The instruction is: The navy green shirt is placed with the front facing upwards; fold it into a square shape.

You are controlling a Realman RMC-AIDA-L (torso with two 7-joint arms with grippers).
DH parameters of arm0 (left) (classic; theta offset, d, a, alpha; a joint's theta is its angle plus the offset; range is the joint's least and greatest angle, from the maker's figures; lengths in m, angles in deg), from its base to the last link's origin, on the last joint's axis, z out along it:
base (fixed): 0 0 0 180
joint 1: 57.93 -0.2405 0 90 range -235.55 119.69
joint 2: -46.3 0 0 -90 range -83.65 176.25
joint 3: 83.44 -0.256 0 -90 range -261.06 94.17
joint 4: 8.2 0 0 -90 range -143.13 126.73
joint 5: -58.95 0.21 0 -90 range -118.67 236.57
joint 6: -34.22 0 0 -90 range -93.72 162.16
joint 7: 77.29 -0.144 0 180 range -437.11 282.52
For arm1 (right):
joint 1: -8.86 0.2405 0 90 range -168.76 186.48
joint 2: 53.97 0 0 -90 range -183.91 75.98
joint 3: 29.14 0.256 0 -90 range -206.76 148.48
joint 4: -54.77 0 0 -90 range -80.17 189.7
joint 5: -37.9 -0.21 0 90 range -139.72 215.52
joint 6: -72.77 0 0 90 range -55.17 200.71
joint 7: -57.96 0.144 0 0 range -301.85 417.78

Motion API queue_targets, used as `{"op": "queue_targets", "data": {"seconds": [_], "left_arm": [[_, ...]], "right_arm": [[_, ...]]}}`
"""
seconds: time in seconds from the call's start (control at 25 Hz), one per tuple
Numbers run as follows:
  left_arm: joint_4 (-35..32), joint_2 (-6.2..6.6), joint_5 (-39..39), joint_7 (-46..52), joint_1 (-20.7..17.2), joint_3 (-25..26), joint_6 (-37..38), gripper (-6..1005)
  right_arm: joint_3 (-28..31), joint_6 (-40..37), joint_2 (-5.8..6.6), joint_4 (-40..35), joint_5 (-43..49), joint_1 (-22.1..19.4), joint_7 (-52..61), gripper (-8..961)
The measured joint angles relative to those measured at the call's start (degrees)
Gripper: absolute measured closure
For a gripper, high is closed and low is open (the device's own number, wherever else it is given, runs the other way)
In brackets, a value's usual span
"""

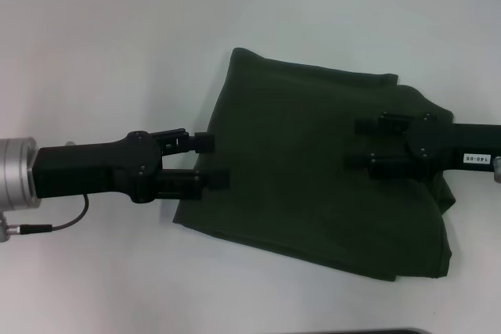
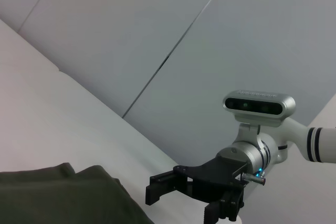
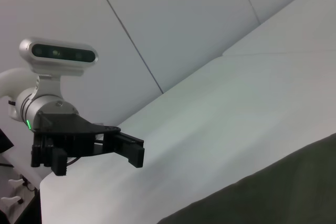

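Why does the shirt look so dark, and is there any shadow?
Head view: the navy green shirt swallows light, folds barely show, and the left gripper casts only a faint shadow on the white table. Both wrist views: soft even light, no glare.

small white sticker (image 1: 474, 159) on the right arm (image 1: 470, 150), digits reading roughly "140-05"

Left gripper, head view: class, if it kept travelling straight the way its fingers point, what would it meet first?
The left gripper, open, points across the table over the navy green shirt; it would likely meet the right gripper first, though its height above the cloth is unclear.
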Motion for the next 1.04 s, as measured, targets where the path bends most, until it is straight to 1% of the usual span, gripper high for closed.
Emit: {"op": "queue_targets", "data": {"seconds": [1.04], "left_arm": [[-0.05,0.0,-0.04,0.52,0.2,-0.09,-0.12,94]], "right_arm": [[0.32,-0.19,0.14,-0.09,0.0,0.36,0.35,53]]}}
